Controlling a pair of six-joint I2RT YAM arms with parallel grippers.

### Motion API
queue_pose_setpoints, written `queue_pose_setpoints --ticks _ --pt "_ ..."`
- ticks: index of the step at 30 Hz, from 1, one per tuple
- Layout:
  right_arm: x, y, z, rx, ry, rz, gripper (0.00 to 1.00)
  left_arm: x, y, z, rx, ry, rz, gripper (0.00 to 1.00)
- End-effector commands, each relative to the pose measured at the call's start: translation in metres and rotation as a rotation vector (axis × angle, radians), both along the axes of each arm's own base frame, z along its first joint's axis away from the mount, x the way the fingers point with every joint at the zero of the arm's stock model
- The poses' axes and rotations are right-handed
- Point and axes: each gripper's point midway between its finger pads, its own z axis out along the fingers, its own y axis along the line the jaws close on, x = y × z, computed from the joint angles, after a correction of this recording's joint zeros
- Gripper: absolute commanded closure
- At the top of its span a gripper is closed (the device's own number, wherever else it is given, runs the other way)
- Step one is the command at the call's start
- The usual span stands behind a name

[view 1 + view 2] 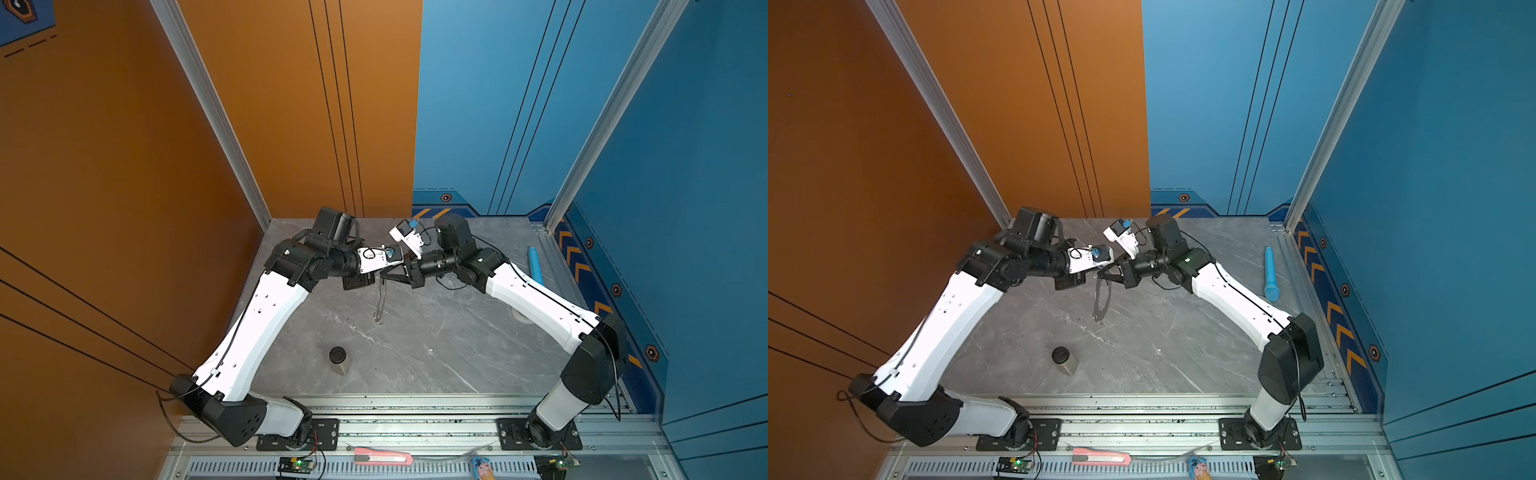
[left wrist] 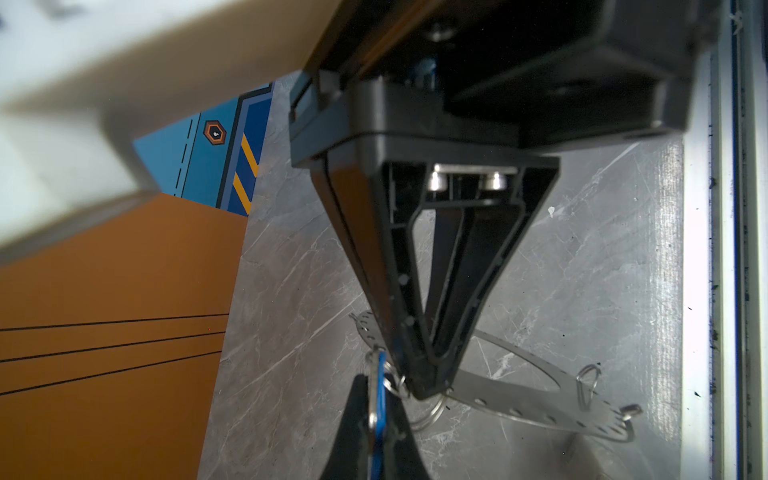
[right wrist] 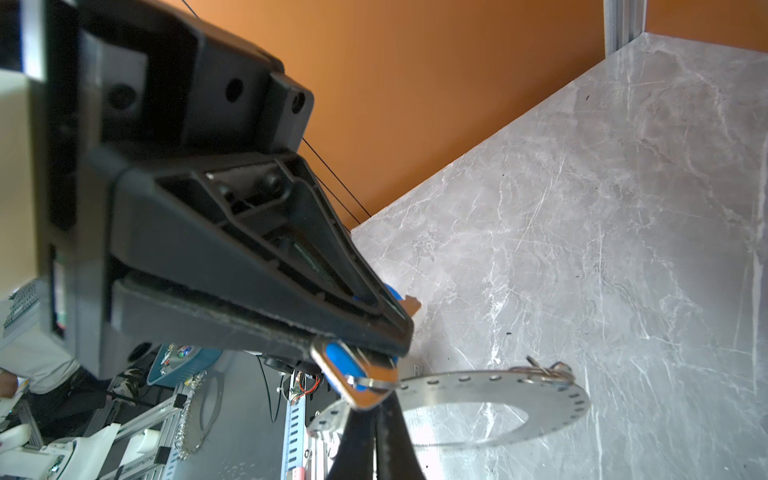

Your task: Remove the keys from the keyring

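The right tool is clenched on the rim of the keyring, and the left tool is clamped flat on the blue key. Their tips nearly touch in the air above the far middle of the worktop. Nearest of all, a pink cutter lies on the front rail, off the working surface. Next, left of centre on the near part of the worktop, a small black-lidded jar stands well apart from the tools. Beyond it the keyring hangs edge-on in both top views, clear of the stone. The blue key's small metal loop sits right at the ring's rim and looks threaded through it, so I judge this key gripped but not yet off. Working it free is the step in hand. The black key shows in no view, so I cannot tell whether it is already removed; wire loops show at the ring's opposite rim. Open stone lies below and on the near side of the ring. A blue tube lies far right by the worktop's edge. The orange wall and blue wall close in behind, so a pull toward the near side looks safest.
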Motion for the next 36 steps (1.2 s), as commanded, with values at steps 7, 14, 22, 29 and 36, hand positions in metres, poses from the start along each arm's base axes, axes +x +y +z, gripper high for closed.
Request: queue_pose_setpoints --ticks 7,14,22,29,36 --pt "-0.021 0.002 0.010 0.049 -0.120 0.057 1.00 -0.002 -0.001 0.010 -0.135 0.075 0.025 1.00" --pt "-0.026 -0.008 0.020 0.089 -0.214 0.026 1.00 0.008 0.020 0.009 -0.188 0.118 0.135 1.00" --pt "-0.029 -0.017 0.026 0.093 -0.292 -0.009 1.00 0.009 0.025 0.009 -0.227 0.149 0.167 1.00" --pt "-0.029 -0.025 0.047 0.179 -0.347 -0.076 1.00 0.005 0.024 0.004 -0.249 0.169 0.175 1.00" --pt "-0.035 -0.029 0.072 0.270 -0.346 -0.094 1.00 0.007 0.027 -0.003 -0.266 0.179 0.194 1.00"
